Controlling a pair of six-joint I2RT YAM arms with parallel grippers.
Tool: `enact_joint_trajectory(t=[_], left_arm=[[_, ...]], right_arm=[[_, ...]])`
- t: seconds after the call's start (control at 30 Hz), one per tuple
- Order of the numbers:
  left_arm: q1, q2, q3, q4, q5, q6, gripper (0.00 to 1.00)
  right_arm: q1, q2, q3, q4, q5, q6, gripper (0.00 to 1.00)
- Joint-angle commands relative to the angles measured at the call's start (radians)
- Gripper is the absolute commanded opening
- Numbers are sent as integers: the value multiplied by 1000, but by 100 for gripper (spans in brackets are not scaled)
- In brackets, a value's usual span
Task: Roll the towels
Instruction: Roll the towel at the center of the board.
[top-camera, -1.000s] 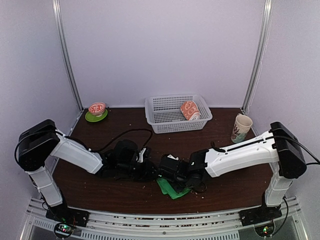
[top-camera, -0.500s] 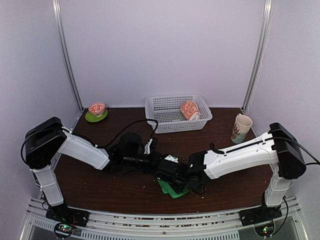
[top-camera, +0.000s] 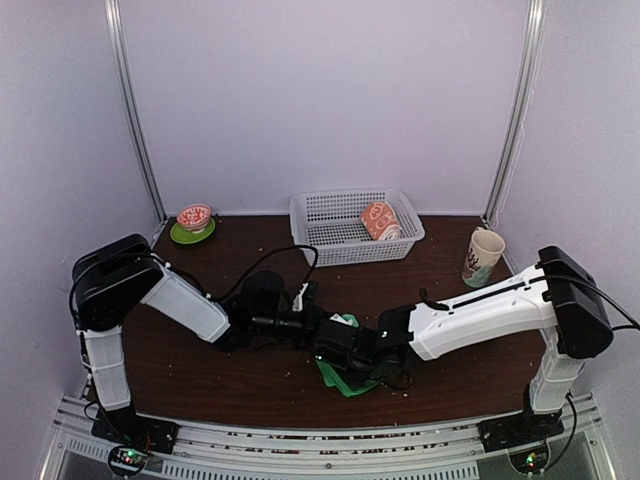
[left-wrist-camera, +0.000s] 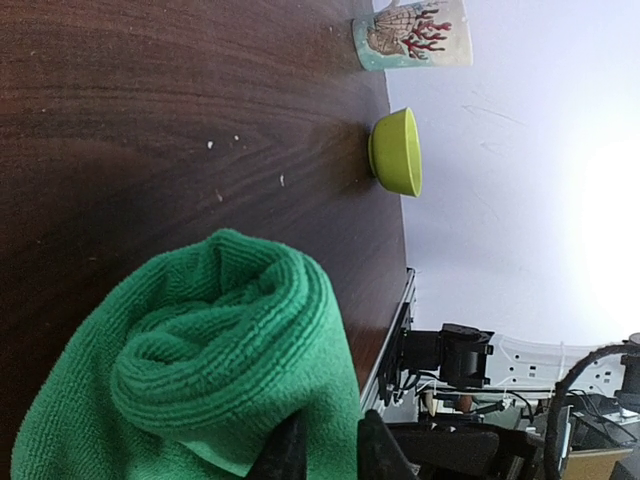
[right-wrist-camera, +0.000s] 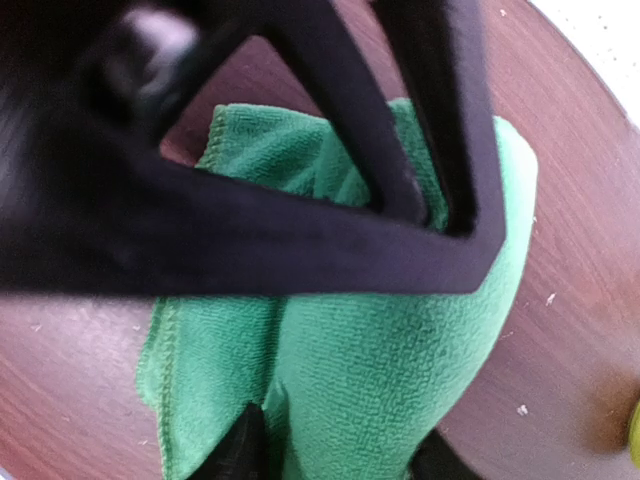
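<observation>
green towel (top-camera: 338, 378) sits half rolled at the front middle of the table (top-camera: 200, 375), between both arms. left gripper (left-wrist-camera: 330, 455) is over it, fingers slightly apart, with the roll's open end facing it. right gripper (right-wrist-camera: 338, 455) straddles the cloth, fingers apart, and looks nearer to me.

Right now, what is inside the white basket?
One rolled peach-orange towel lies at the right end of the basket. Nothing else shows in it; anything beneath the roll is covered.

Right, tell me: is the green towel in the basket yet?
No, the green towel lies on the table, well in front of the white basket.
</observation>
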Motion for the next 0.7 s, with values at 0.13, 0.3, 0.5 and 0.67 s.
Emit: enact_joint_trajectory(t=[0.13, 0.3, 0.5, 0.67], left_arm=[[24, 48, -25, 62, 12, -1, 19], [24, 59, -28, 45, 1, 11, 18], [24, 55, -48, 18, -23, 30, 17], [24, 56, -50, 1, -26, 35, 17]], right_arm=[[2, -102, -40, 60, -115, 1, 56], [-20, -172, -45, 70, -160, 29, 59], [-113, -294, -103, 147, -288, 119, 60], [-218, -353, -248, 228, -342, 204, 58]])
